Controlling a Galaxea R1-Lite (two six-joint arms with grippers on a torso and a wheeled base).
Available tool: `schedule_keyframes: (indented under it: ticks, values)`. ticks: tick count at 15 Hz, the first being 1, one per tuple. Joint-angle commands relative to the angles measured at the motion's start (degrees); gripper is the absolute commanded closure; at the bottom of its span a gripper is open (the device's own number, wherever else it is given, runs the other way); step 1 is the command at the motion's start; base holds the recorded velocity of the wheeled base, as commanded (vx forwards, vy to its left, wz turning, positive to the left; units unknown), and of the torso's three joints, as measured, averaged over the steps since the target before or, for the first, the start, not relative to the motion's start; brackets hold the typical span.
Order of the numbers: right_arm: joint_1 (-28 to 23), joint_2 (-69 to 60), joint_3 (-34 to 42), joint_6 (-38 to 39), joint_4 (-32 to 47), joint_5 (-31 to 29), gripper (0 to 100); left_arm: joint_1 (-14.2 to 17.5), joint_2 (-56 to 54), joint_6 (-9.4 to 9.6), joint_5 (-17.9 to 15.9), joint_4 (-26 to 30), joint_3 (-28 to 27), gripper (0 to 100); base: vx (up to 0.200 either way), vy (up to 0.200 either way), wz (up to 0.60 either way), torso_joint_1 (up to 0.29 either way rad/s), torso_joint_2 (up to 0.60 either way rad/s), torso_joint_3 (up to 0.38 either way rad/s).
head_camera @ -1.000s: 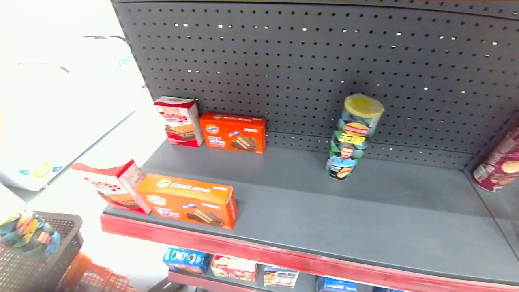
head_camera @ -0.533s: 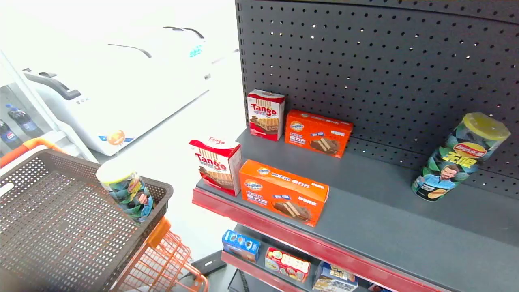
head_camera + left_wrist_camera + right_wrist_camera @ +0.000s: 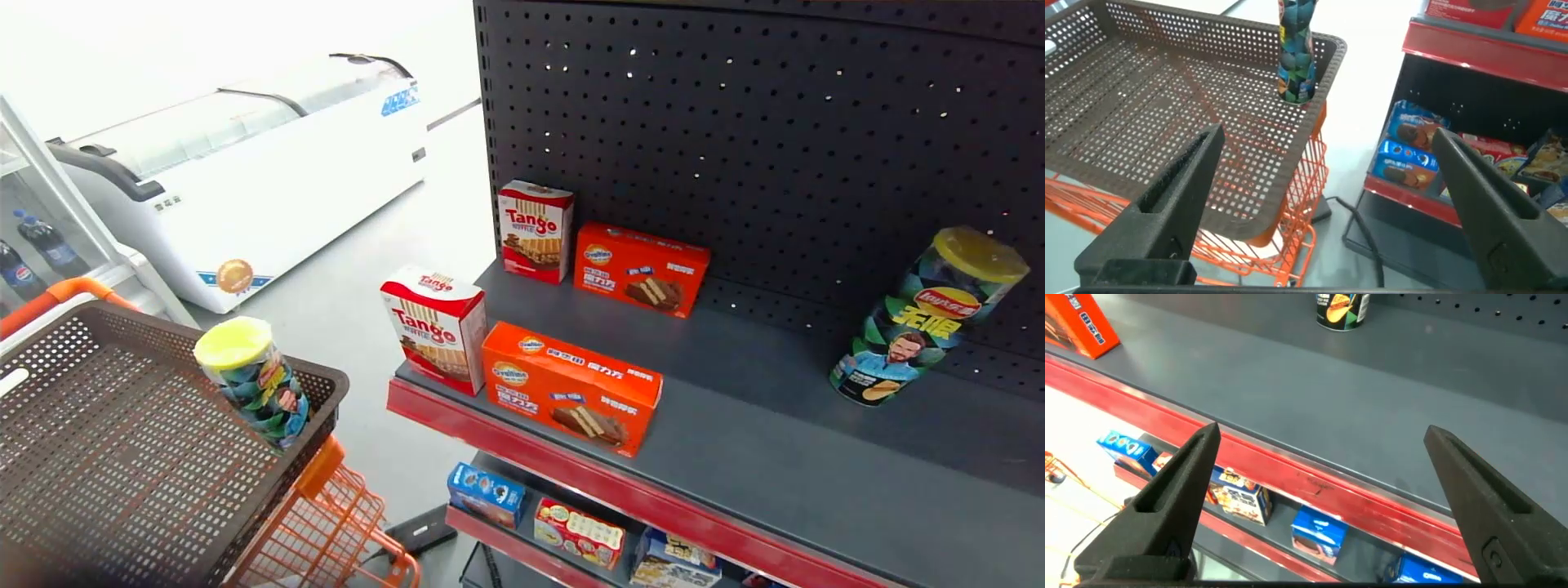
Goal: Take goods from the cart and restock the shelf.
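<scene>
The head view is swung from the shelf (image 3: 735, 441) toward the cart (image 3: 326, 523), no goods being displaced, so the chip can (image 3: 253, 382) is exposed upright at lower left for pickup, with the left end effector (image 3: 1327, 137) and right end effector (image 3: 1323, 434) spread wide, empty.

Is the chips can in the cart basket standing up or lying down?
Standing up. The chips can rests on its base in a corner of the basket, with its yellow lid on top.
</scene>
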Motion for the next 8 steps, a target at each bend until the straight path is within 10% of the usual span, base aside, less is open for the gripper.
schedule_keyframes:
  ticks: [1, 5, 8]
  values:
    - [0.0, 0.0, 0.0, 0.0, 0.0, 0.0, 0, 0.0, 0.1, 0.01, 0.0, 0.0, 0.0, 0, 0.0, 0.0, 0.0, 0.0, 0.0, 0.0]
    - [0.1, 0.0, 0.0, 0.0, 0.0, 0.0, 0, 0.0, 6.5, 4.32, -0.1, 2.5, -11.3, 0, 0.0, 0.0, 0.0, 0.0, 0.0, 0.0]
    - [0.1, 0.0, 0.0, 0.0, 0.0, -0.1, 0, -1.5, 12.8, 3.61, -0.1, 4.2, -13.2, 0, 0.0, 0.0, 0.0, 0.0, 0.0, 0.0]
